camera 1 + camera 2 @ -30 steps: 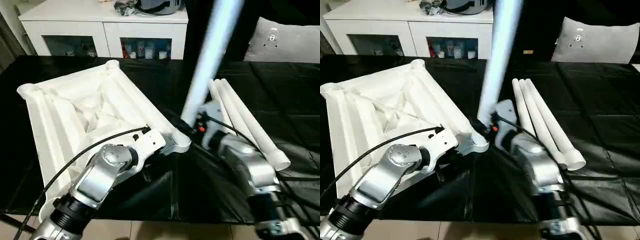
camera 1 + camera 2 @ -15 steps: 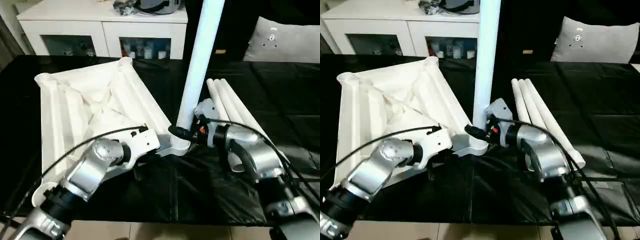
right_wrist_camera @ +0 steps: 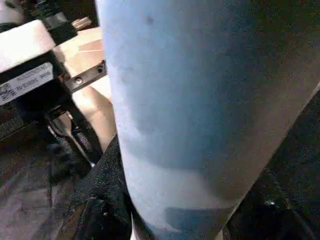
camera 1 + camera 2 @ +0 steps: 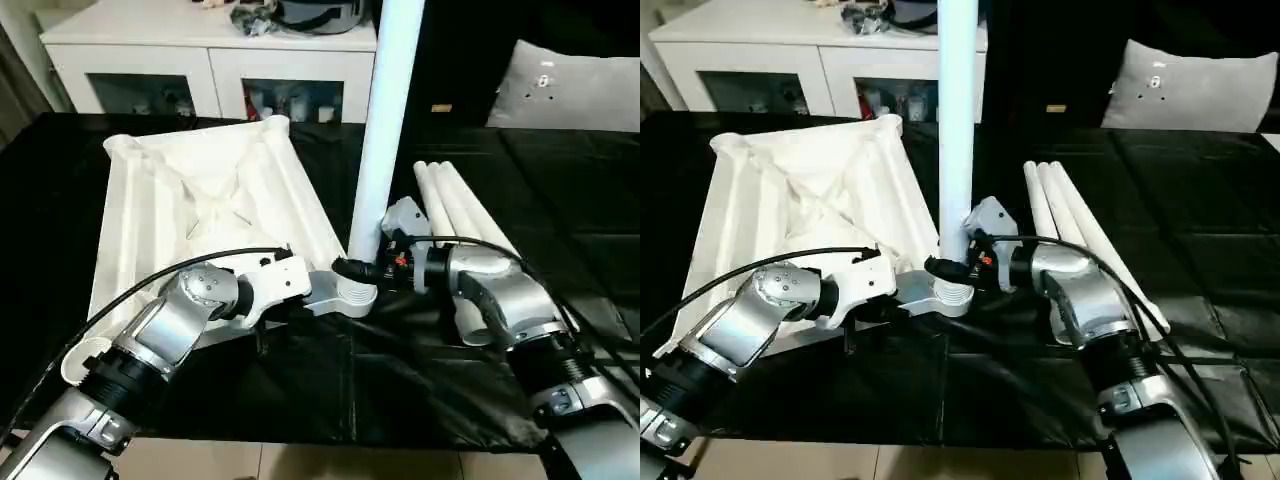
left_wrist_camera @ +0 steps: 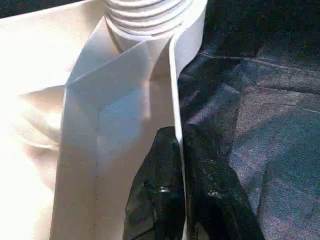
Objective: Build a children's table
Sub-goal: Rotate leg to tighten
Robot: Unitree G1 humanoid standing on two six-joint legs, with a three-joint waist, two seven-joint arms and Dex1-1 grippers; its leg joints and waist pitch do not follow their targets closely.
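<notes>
Centrally: table top (image 4: 200,200), underside up on black cloth (image 4: 400,380). 1 leg (image 4: 385,120) upright in near corner socket (image 4: 350,297), clasped by right gripper (image 4: 352,268). Left gripper (image 5: 177,165) pinched on top's rim. 3 legs (image 4: 470,225) lying alongside, right.

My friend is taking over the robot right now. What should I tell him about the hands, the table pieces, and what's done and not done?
Left gripper: shut on the rim of the tabletop, near the corner socket.
Right gripper: closed around the upright leg, low down by the socket.
Tabletop: upside down on the black cloth, ribs facing up.
Spare legs: three, lying side by side on the cloth to the robot's right.
Done: one leg stands upright in the near corner socket; whether it is fully seated cannot be told.
Left: finish seating this leg, fit the other three, then turn the table over.
</notes>
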